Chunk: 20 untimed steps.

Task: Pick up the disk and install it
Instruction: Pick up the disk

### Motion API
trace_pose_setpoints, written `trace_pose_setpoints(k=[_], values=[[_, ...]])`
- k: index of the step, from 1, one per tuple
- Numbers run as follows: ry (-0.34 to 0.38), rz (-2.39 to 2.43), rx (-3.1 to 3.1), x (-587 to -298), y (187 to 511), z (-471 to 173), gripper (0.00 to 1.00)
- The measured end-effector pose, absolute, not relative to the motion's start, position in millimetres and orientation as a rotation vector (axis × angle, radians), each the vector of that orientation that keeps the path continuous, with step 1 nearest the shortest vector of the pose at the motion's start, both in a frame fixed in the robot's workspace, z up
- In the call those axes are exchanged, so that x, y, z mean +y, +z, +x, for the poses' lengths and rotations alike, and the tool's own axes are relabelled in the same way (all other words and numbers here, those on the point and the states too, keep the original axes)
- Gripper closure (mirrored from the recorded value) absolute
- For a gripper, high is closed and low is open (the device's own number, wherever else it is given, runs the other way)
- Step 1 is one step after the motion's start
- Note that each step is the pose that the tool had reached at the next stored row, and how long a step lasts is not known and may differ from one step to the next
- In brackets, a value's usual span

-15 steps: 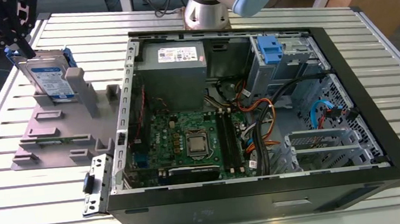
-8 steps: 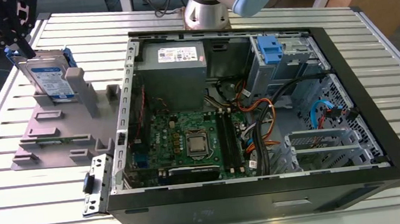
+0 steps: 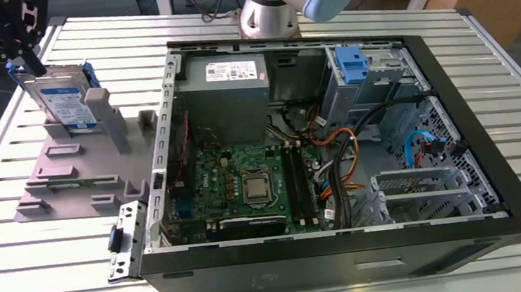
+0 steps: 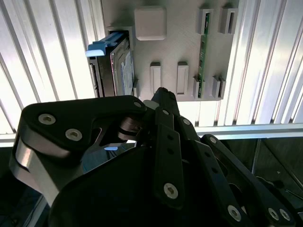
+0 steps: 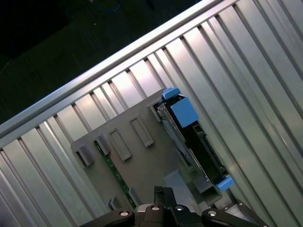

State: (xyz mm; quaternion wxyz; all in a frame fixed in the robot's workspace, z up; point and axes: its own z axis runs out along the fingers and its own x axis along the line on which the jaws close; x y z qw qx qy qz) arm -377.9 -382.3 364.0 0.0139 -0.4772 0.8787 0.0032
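The disk (image 3: 60,100) stands upright on edge in the grey stand (image 3: 73,162) at the exterior view's left, its silver face with the white-and-blue label showing and a blue bracket around it. My gripper (image 3: 27,62) hangs just above the disk's top far corner, close to the blue bracket. In the second wrist view the disk (image 4: 115,71) lies beyond the black gripper body (image 4: 142,101). The first wrist view shows the disk (image 5: 191,137) edge-on in the stand (image 5: 142,161), with the gripper (image 5: 165,213) beside it.
An open computer case (image 3: 489,168) lies at the exterior view's right, with a motherboard (image 3: 244,183), cables and a blue-tabbed drive bay (image 3: 352,63). A green memory stick (image 3: 70,182) sits in the stand. The arm's base (image 3: 268,11) stands behind the case on the slatted metal table (image 3: 44,264).
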Motion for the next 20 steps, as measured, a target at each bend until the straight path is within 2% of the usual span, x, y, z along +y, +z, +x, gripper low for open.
trace_pose_setpoints(k=[20], values=[[0.01,-1.504,2.726,-382.3,364.0,-377.9,0.89]])
